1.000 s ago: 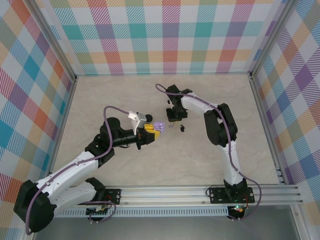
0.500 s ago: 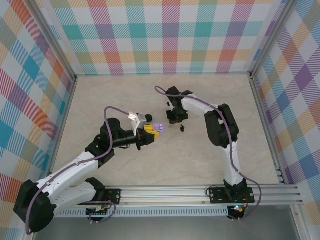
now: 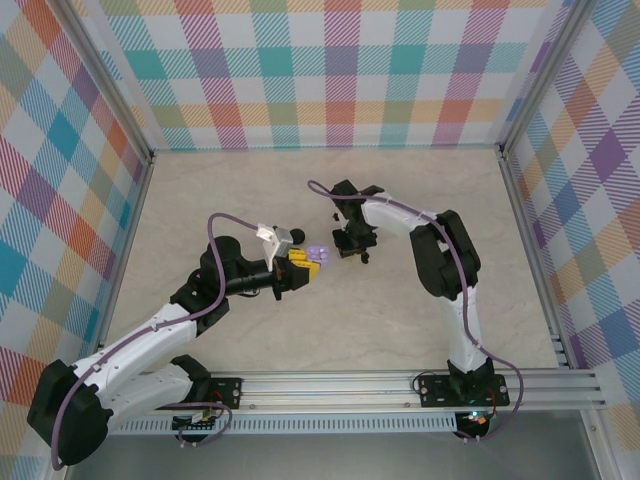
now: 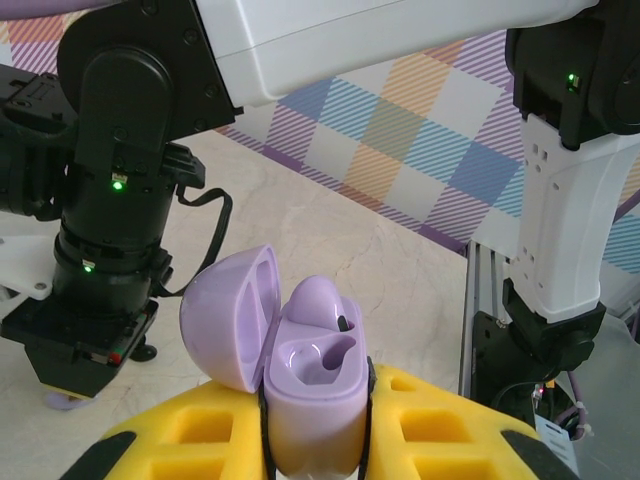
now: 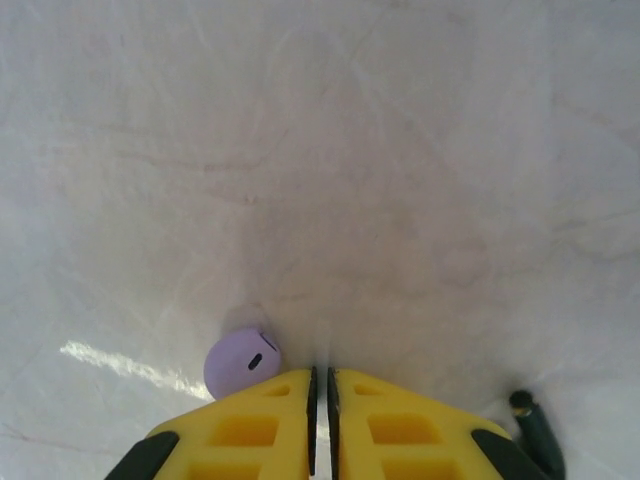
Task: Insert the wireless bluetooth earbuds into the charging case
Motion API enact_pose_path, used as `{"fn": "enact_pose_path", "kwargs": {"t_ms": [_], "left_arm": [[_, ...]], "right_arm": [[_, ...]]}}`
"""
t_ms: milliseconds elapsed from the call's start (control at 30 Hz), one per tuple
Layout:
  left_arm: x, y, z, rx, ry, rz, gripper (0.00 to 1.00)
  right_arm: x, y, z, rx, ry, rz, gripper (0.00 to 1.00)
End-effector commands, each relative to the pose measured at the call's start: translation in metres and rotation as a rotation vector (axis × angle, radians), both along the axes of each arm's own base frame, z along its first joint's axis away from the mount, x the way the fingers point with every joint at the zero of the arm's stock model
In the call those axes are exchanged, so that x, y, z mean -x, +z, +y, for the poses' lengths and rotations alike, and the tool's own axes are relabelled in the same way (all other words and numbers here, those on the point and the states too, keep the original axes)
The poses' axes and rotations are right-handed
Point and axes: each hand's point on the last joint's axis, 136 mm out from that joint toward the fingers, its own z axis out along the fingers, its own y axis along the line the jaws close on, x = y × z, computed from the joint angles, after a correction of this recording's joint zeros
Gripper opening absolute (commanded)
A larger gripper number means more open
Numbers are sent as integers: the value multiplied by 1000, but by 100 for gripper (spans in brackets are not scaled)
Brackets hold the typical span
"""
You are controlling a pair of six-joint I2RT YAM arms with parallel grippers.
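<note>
– checked walls are seen around a pale marbled table (image 3: 250, 200) from above. where is the charging case (image 3: 316, 254)?
– mid-table, clamped in the left gripper (image 3: 306, 260). the right gripper (image 3: 350, 247) is poised close by at its three o'clock.
– and from the left wrist?
– the case is held upright, its lid (image 4: 228, 318) swung open to nine o'clock. one seated bud (image 4: 318, 300) is lodged beside one empty socket (image 4: 318, 358).
– from the right wrist?
– the fingers (image 5: 290, 395) are slightly open on nothing. a lavender earbud (image 5: 241, 362) lies on the table at their ten o'clock, just beside one tip. a dark piece (image 5: 530, 420) at four o'clock cannot be identified.
– handling?
– the earbud is judged light, hard, smooth and easily flicked away. it is best pinched across its rounded flanks.
</note>
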Motion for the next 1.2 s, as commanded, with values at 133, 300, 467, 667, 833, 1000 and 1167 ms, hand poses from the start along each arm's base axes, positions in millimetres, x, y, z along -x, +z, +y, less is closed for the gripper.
{"fn": "enact_pose_path", "kwargs": {"t_ms": [133, 300, 467, 667, 833, 1000, 1167], "left_arm": [[4, 10, 0, 24, -4, -42, 22], [4, 10, 0, 24, -4, -43, 22], [4, 12, 0, 25, -3, -47, 22], [4, 12, 0, 24, -3, -48, 22], [4, 13, 1, 25, -4, -49, 22], [4, 12, 1, 23, -1, -46, 22], [4, 11, 2, 19, 2, -45, 22]], "right_arm": [[27, 3, 6, -39, 27, 66, 16], [24, 14, 11, -71, 18, 44, 19], [20, 30, 17, -110, 22, 17, 23], [11, 29, 17, -84, 27, 3, 34], [2, 22, 19, -55, 39, 6, 41], [-3, 14, 20, -21, 38, 25, 45], [-4, 7, 17, 13, 38, 51, 46]]}}
